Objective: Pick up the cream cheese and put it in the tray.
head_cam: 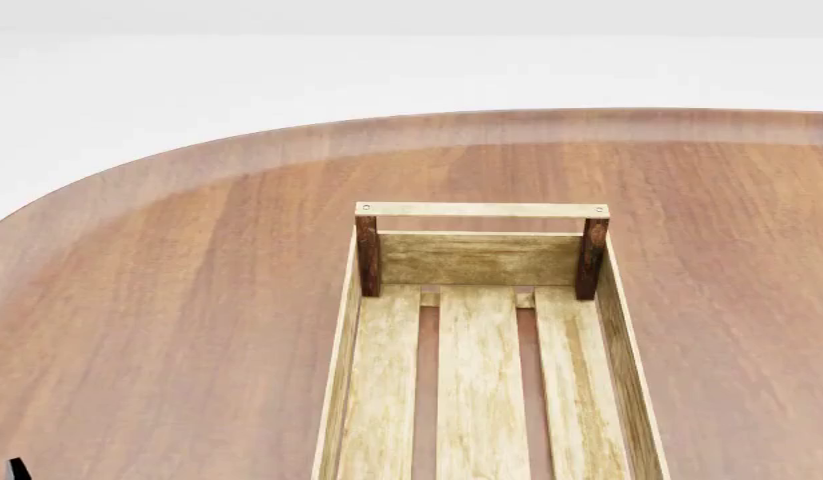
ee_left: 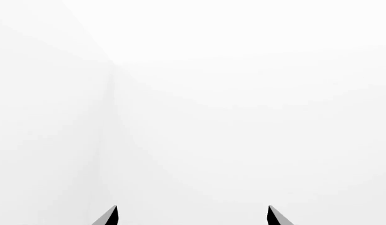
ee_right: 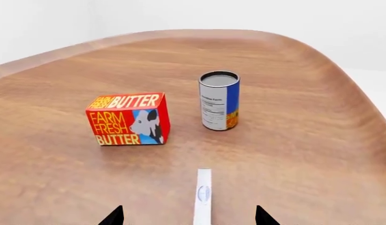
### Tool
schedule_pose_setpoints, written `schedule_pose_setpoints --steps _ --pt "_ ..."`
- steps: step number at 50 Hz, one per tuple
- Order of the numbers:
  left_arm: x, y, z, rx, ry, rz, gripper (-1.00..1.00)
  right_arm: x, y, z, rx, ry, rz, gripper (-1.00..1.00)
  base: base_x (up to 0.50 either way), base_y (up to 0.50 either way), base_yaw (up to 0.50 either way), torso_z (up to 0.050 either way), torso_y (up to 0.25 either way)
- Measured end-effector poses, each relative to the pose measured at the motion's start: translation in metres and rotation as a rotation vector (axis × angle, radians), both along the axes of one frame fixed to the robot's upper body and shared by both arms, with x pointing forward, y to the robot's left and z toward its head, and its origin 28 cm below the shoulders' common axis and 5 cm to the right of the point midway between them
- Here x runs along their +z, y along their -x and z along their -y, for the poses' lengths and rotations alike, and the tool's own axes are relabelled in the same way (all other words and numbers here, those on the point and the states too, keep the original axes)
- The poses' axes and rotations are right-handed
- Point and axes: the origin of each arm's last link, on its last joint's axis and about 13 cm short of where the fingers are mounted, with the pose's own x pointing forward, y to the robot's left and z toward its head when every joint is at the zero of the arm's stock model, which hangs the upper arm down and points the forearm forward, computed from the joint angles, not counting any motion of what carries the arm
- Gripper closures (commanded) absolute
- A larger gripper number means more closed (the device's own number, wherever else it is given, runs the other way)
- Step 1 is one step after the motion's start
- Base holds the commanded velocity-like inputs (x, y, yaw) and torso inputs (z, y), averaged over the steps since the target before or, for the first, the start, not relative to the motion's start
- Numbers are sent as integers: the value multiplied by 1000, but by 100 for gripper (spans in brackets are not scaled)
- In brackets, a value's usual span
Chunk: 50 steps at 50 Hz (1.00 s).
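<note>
The right tool (ee_right: 189, 216) is spread with the cream cheese (ee_right: 203, 197) edge-on between its tips, a light, stiff, thin box best pinched across its flat faces, butter (ee_right: 129, 119) and can (ee_right: 220, 100) beyond, while the slatted tray (head_cam: 481, 380) sits empty.

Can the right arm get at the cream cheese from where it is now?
Probably yes. The right pincer is open, with the cream cheese between its fingertips. The butter box and can stand beyond, clear of the approach.
</note>
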Motion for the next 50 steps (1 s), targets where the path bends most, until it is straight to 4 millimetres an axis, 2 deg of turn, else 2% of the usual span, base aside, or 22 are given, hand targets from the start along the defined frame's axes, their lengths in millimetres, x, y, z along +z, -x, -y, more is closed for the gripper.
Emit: schedule_pose_setpoints --steps 50 --pt "0 0 -1 3 2 3 -100 -29 -12 14 -33 -47 -83 -100 0 0 0 0 0"
